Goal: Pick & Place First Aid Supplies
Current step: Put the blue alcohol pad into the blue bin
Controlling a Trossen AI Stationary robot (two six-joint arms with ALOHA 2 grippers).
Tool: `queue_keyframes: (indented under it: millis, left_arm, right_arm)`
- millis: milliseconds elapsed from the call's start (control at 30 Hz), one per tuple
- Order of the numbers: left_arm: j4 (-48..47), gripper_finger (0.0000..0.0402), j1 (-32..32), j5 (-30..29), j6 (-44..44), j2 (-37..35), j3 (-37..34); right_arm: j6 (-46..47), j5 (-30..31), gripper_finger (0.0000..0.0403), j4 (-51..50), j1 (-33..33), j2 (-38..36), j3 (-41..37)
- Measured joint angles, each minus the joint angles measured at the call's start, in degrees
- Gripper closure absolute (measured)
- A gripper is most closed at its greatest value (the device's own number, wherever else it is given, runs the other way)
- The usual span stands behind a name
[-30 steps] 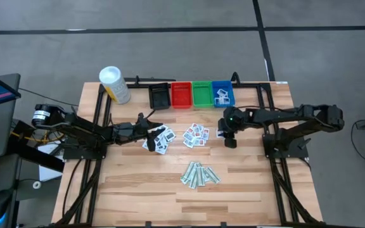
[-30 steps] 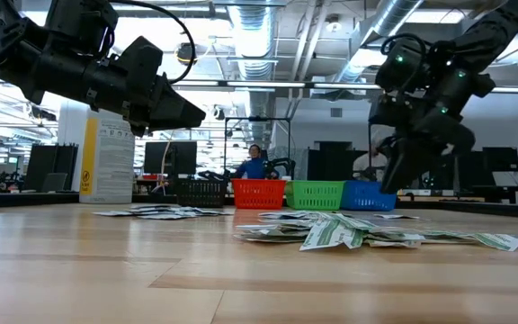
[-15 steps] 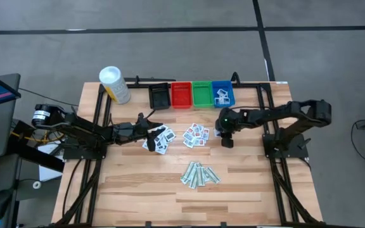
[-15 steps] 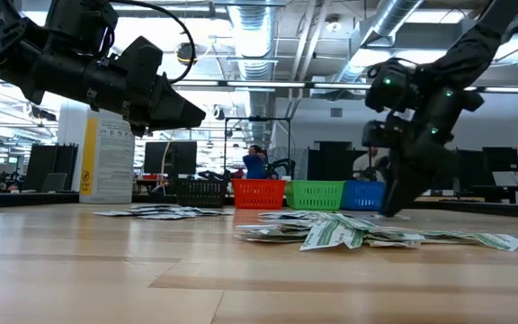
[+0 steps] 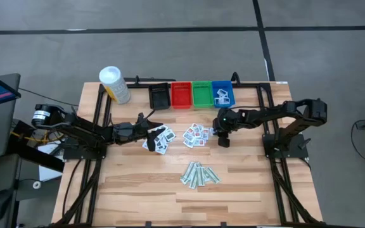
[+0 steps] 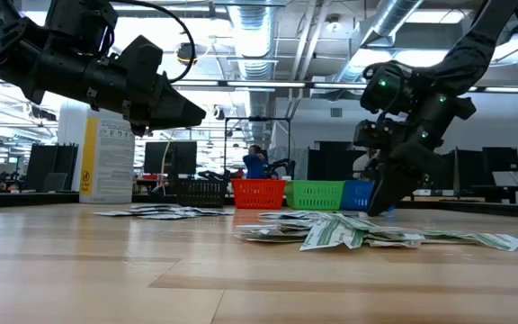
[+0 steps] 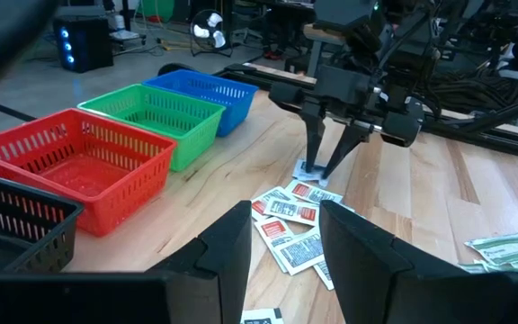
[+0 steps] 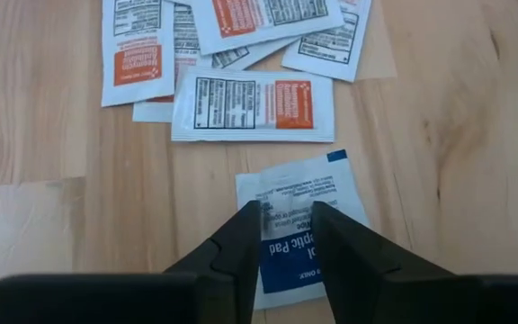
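Observation:
The first aid supplies lie on the wooden table in groups. Dark-print packets [image 5: 159, 139] are at the left, red-print packets [image 5: 196, 135] in the middle, and pale-green strips [image 5: 199, 174] are nearer. A single blue-print packet [image 8: 299, 193] lies right of the red-print ones. My right gripper [image 8: 286, 236] is down on this packet, pointing steeply down, its fingers a little apart. My left gripper [image 5: 149, 128] hangs open above the dark-print packets, nearly level, with nothing between its fingers [image 7: 286, 225]. My right gripper comes from above, slanting from the table's right side. Its two fingertips [image 7: 313, 167] stand on the top face of the blue-print packet, near its middle [image 8: 286, 216]. A strip of the packet shows in the gap between them. The packet lies flat on the table.
Black [image 5: 160, 96], red [image 5: 181, 95], green [image 5: 202, 94] and blue [image 5: 223, 94] bins stand in a row at the far edge; the blue one holds white packets. A white canister [image 5: 115, 84] stands at the far left. Bare wood lies toward the near edge.
My right gripper has come down and a little toward the table's left, onto the blue-print packet, tipping more steeply downward. The packet has slid a little toward the table's left. My left arm has kept still.

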Motion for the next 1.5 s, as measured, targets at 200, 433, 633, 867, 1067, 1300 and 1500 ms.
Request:
queue_keyframes:
  millis: [200, 433, 633, 867, 1067, 1300, 1500]
  left_arm:
    - [0.0, 0.0268, 0.0, 0.0, 0.0, 0.0, 0.0]
    - [0.0, 0.0268, 0.0, 0.0, 0.0, 0.0, 0.0]
    - [0.0, 0.0268, 0.0, 0.0, 0.0, 0.0, 0.0]
    - [-0.1, 0.0268, 0.0, 0.0, 0.0, 0.0, 0.0]
    - [-0.1, 0.0268, 0.0, 0.0, 0.0, 0.0, 0.0]
    - [-0.1, 0.0268, 0.0, 0.0, 0.0, 0.0, 0.0]
    - [-0.1, 0.0268, 0.0, 0.0, 0.0, 0.0, 0.0]
  right_arm:
    - [0.6, 0.0, 0.033, -0.4, 0.0, -0.1, 0.0]
    - [0.8, 0.1, 0.0335, -0.4, 0.0, -0.1, 0.0]
    - [0.8, 0.2, 0.034, -0.2, 0.0, -0.5, -0.1]
    - [0.8, 0.2, 0.0393, -1.4, 0.0, -4.9, -0.3]
    - [1.5, 2.3, 0.0395, -3.0, 0.2, -9.8, -0.5]
    - [2.7, 11.1, 0.0398, -4.6, 0.9, -15.0, -0.4]
    - [3.8, 26.4, 0.04, -3.9, 1.1, -19.2, -0.3]
